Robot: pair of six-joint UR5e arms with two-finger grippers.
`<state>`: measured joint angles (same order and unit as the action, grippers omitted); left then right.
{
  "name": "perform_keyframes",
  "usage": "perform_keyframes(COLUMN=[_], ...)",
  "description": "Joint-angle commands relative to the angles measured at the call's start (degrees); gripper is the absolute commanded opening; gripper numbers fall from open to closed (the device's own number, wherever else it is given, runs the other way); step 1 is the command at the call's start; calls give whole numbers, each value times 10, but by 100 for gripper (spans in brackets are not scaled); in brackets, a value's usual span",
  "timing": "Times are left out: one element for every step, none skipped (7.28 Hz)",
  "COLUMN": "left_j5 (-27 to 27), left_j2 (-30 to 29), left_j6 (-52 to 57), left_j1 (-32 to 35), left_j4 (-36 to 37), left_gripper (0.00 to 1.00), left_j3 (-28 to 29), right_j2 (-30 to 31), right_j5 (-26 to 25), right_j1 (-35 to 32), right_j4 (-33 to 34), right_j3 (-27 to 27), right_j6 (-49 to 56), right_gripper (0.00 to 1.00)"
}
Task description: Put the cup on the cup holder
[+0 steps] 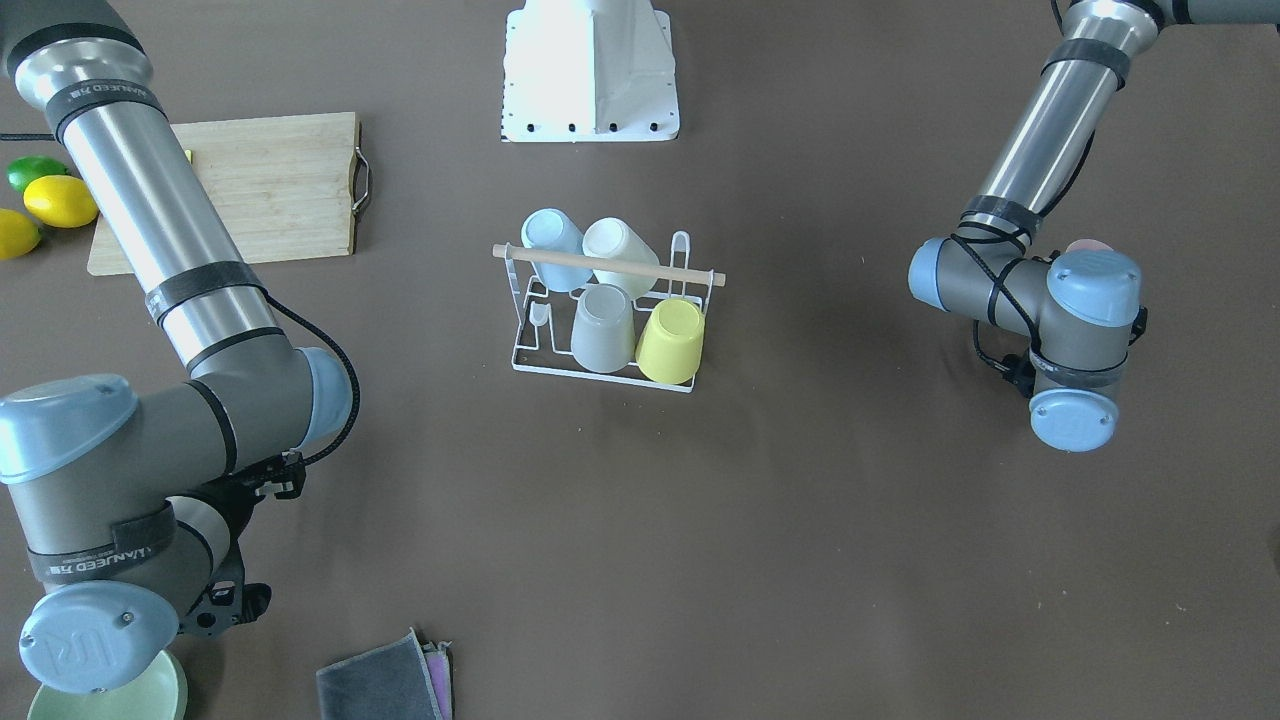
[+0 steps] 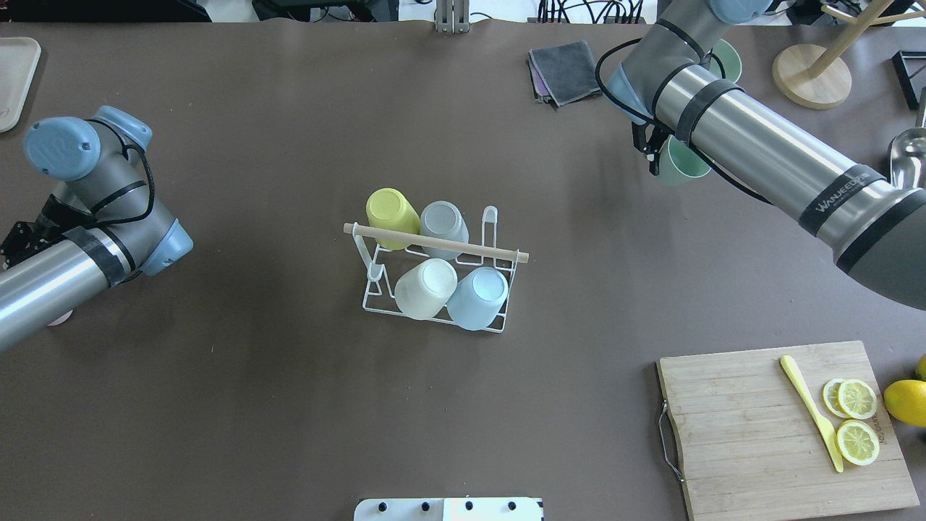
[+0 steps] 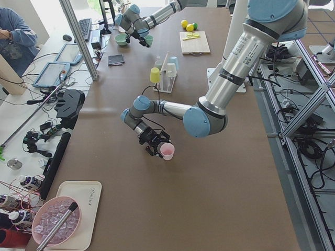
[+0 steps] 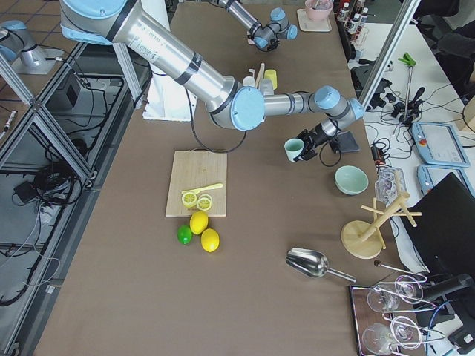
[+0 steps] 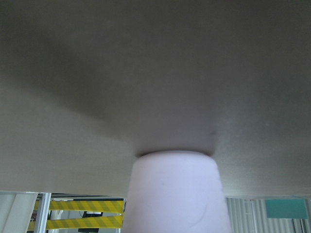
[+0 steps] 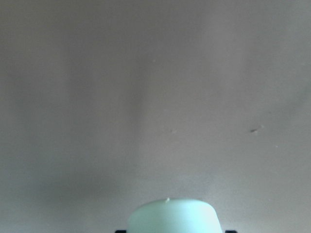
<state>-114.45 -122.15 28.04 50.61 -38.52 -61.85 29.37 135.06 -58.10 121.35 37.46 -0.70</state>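
Cup holder (image 2: pixel 477 250) carries four cups (image 2: pixel 427 288); right claw (image 2: pixel 657 158) pinches green cup (image 2: pixel 684 165), left claw (image 3: pixel 158 150) is still open around pink cup (image 3: pixel 167 151).

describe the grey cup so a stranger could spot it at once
At the centre of the table stands a white wire cup holder with a wooden rod on top. Of four upturned cups on it, the grey cup is on the rod's far side from the robot, beside the yellow cup. It alone is grey; the near pair are a white cup and a pale blue cup.
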Motion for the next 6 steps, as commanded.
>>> perform_keyframes(left_j5=[0,0,3,-2,-5,-34], left_j2=[1,1,-1,-2,-2,-5], left_j6=[0,0,0,-2,-3,-4], left_j1=[-1,-1,-1,9,41,66], left_j4=[3,3,2,-3,-24,-71], left_gripper=[79,48,22,4,0,0], left_j3=[9,9,9,7,-6,-35], right_j2=[-6,-5,-5,0,19,37], right_j5=[6,4,3,4,16,16], right_j1=[-12,-21,-30,-38,-39,-40], right_j4=[0,1,0,-22,-86,-159], right_j3=[43,87,130,167,199,231], right_j6=[2,0,-7,-8,-19,-79], right_gripper=[0,0,0,0,0,0])
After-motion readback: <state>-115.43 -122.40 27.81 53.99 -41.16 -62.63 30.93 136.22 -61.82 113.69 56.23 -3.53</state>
